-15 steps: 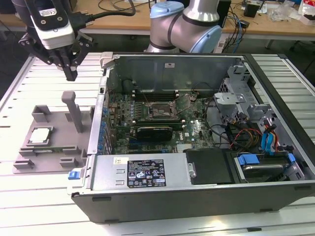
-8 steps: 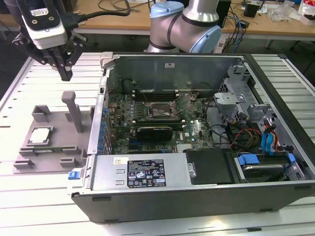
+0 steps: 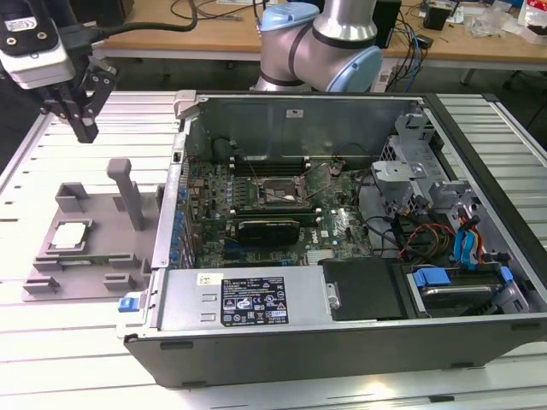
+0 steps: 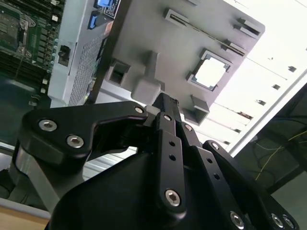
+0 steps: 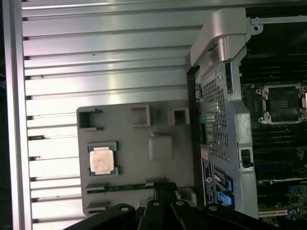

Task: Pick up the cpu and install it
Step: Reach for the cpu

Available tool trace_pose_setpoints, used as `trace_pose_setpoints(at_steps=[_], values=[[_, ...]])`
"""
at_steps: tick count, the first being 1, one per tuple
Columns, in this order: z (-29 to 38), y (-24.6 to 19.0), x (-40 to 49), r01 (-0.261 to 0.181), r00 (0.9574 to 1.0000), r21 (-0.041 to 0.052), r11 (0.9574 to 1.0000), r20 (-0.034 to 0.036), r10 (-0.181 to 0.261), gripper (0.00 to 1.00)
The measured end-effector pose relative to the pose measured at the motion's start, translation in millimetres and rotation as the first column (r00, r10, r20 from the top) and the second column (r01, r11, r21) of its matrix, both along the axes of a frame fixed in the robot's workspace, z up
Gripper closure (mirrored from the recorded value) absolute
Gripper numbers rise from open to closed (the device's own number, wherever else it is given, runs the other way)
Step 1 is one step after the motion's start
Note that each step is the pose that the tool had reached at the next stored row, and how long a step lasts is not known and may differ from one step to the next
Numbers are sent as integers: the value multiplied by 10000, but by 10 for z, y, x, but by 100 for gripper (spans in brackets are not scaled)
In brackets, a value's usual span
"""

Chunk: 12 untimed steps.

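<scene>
The gripper (image 3: 85, 135) is hovering high over the slatted table (image 3: 51, 359), its jaws looking pressed together with nothing between them. Beneath it the cpu (image 3: 70, 235) is lying flat, metal plate up, in a square recess of the grey tray (image 3: 85, 278), just beside the open computer case (image 3: 342, 342). I am judging the chip to be light, stiff and thin, with a slick top and a delicate underside, so two opposite edges are looking like the place for a gentle, level pinch. Farther off, the socket (image 3: 280, 193) is sitting inside the case, well apart from the tray.
</scene>
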<state>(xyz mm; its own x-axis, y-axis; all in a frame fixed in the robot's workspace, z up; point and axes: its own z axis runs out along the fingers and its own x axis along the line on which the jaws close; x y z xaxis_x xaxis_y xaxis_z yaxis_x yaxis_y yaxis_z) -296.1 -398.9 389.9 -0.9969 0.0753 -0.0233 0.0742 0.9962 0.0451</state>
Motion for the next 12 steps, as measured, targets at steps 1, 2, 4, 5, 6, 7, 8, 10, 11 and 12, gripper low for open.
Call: trace_pose_setpoints(at_steps=[1, 2, 4, 5, 6, 7, 8, 10, 11, 12], values=[[-13, 0, -29, 1, 10000, 0, 10000, 1, -1, 89], [-26, 0, -47, 0, 10000, 1, 10000, 1, 0, 89], [-50, 0, -79, 1, 10000, -1, 10000, -1, -1, 89], [-58, 0, -90, 1, 10000, 0, 10000, 0, -1, 89], [-73, 0, -113, 1, 10000, 1, 10000, 2, -1, 89], [-81, 0, -129, 0, 10000, -1, 10000, -1, 0, 89], [-90, 0, -142, 0, 10000, 0, 10000, 0, 0, 89], [-131, 0, -204, 0, 10000, 1, 10000, 2, 0, 89], [-164, 0, -246, 0, 10000, 0, 10000, 0, 0, 89], [-192, 0, -279, 1, 10000, -1, 10000, -2, -1, 89]])
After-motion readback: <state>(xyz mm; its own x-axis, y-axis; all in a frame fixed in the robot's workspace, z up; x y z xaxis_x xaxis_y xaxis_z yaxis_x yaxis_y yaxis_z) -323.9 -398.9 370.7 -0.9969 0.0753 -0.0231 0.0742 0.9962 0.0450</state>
